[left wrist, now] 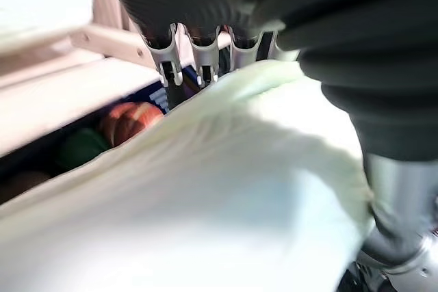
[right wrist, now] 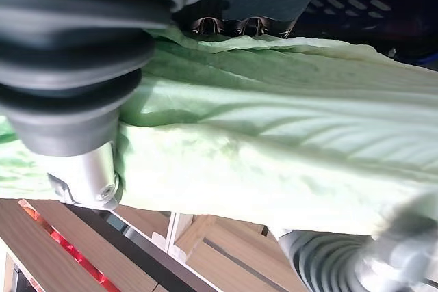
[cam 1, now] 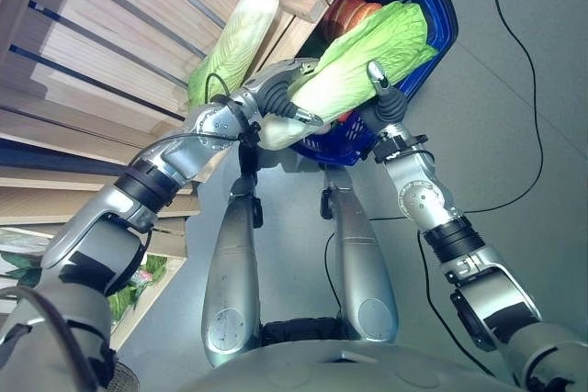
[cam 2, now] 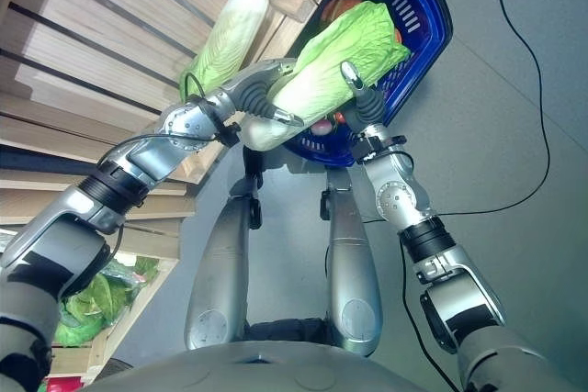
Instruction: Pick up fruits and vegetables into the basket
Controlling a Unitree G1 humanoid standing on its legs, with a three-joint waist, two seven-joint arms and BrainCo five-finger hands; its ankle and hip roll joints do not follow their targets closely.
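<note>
Here, napa cabbage (cam 1: 358, 66) clasped between left hand (cam 1: 276, 98) and right hand (cam 1: 386, 103), over blue basket (cam 1: 441, 6).

Long pale-green cabbage (cam 1: 363, 57), white at the stem end and leafy at the other, held aloft and tilted over the rim of the blue basket (cam 1: 439, 20), leafy end above it. Basket on the floor beside the wooden shelf, holding an orange-red fruit (cam 1: 349, 14). Second cabbage (cam 1: 237, 39) lying on the shelf.
</note>
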